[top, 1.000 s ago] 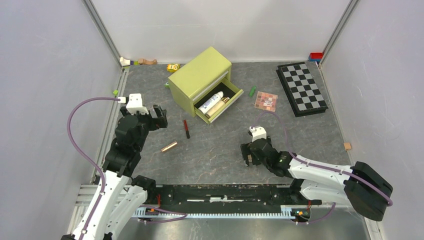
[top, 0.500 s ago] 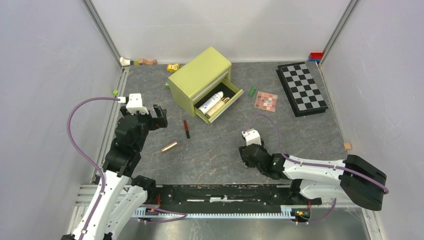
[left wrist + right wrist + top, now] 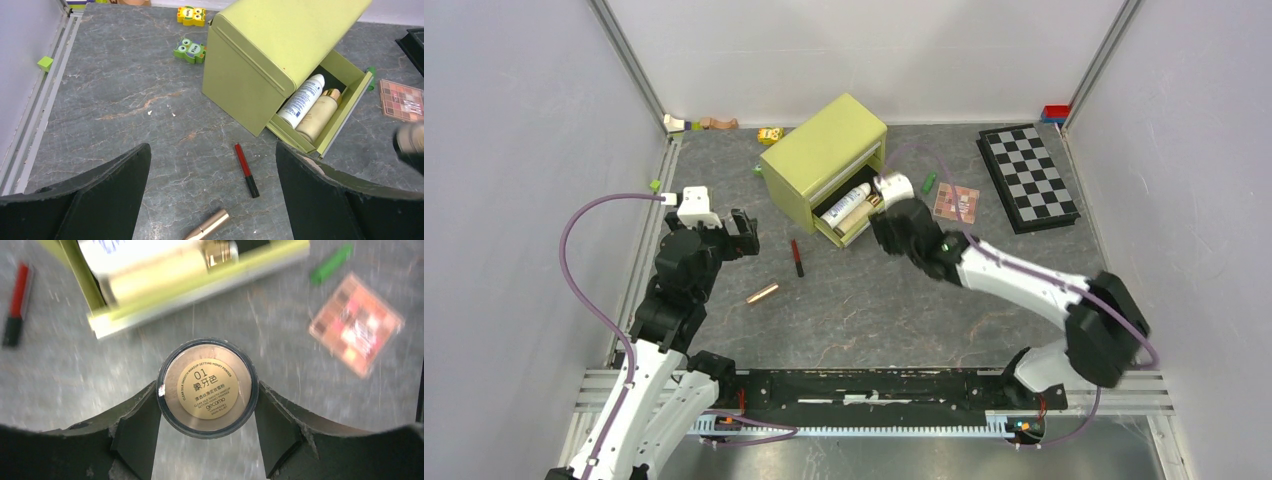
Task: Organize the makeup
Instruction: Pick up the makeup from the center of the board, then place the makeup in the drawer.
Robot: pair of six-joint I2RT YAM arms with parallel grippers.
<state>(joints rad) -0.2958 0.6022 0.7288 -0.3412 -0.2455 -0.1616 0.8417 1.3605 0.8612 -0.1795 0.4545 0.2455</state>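
The round tan compact (image 3: 207, 387) is up in the air, label facing the wrist camera, clamped between the two fingers of the right tool (image 3: 207, 410). It hangs over bare worktop (image 3: 874, 310) just in front of the open drawer (image 3: 345, 107), toward the middle of the far edge. I'd call this the carry-in: the compact is not yet in the drawer.

What's done? Two items lie inside the drawer side by side: one white bottle (image 3: 301, 99) and one tan bottle with a gold cap (image 3: 317, 116). The drawer belongs to the single yellow-green chest (image 3: 824, 150).

What's left? Four pieces out on the worktop. One red-black pencil (image 3: 246, 170) and one rose-gold tube (image 3: 207, 230) lie near each other toward the left edge, in front of the chest. One green stick (image 3: 331, 262) and one pink-brown eyeshadow palette (image 3: 356, 322) lie toward the far right corner.

So, by my count, seven makeup items: two stowed, one in hand, four waiting. The left tool (image 3: 211, 150) hovers spread wide over the pencil and tube, gripping nothing.
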